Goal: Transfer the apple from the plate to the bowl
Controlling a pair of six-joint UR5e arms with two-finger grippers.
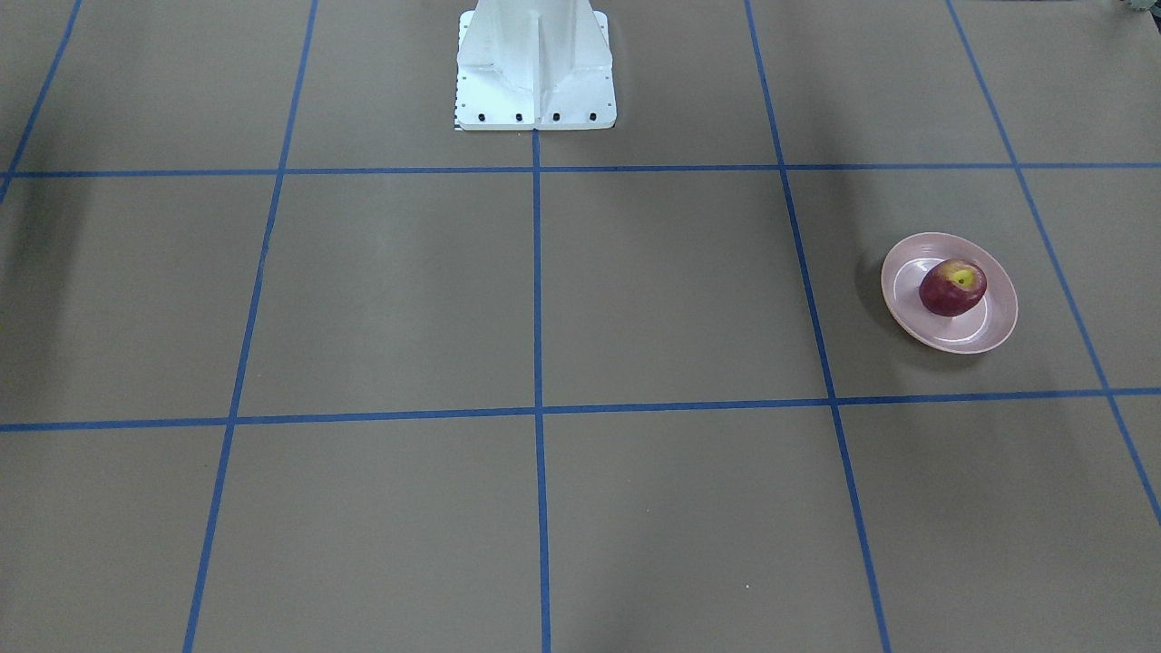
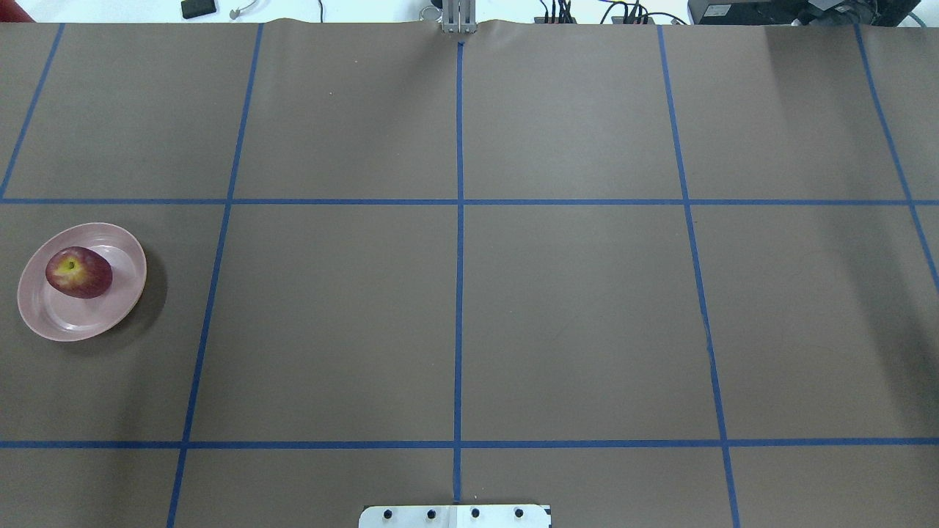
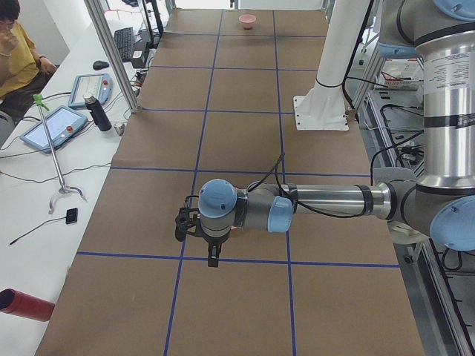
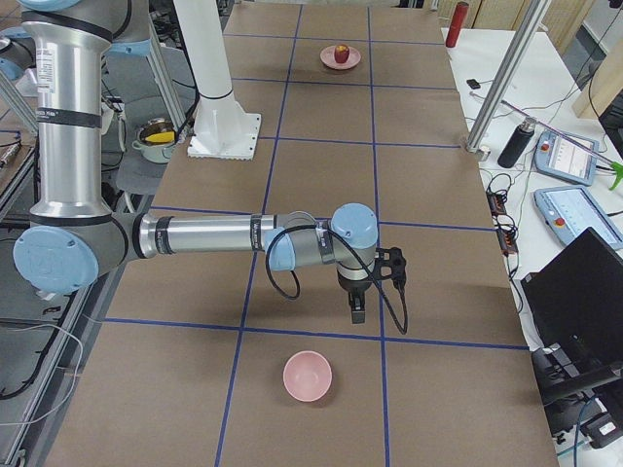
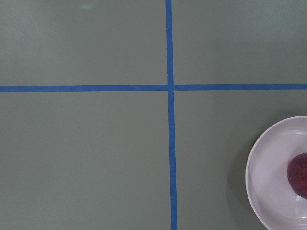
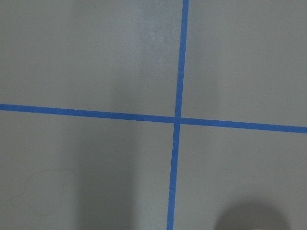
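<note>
The dark red apple (image 1: 952, 287) lies on the pale pink plate (image 1: 989, 331) on the robot's left side of the table. Both show in the overhead view, apple (image 2: 78, 272) on plate (image 2: 88, 323), far off in the exterior right view (image 4: 341, 54), and at the right edge of the left wrist view, apple (image 5: 300, 175) on plate (image 5: 266, 182). The pink bowl (image 4: 307, 376) stands empty at the other end, just in front of my right gripper (image 4: 357, 316); it also shows far off (image 3: 247, 21). My left gripper (image 3: 213, 259) hangs high. I cannot tell whether either gripper is open or shut.
The white robot pedestal (image 1: 535, 73) stands at the table's middle back edge. Blue tape lines grid the brown table. A side bench holds tablets (image 3: 53, 126), a bottle (image 3: 98, 113) and a seated operator (image 3: 18, 52). A laptop (image 4: 584, 292) sits beyond the right end.
</note>
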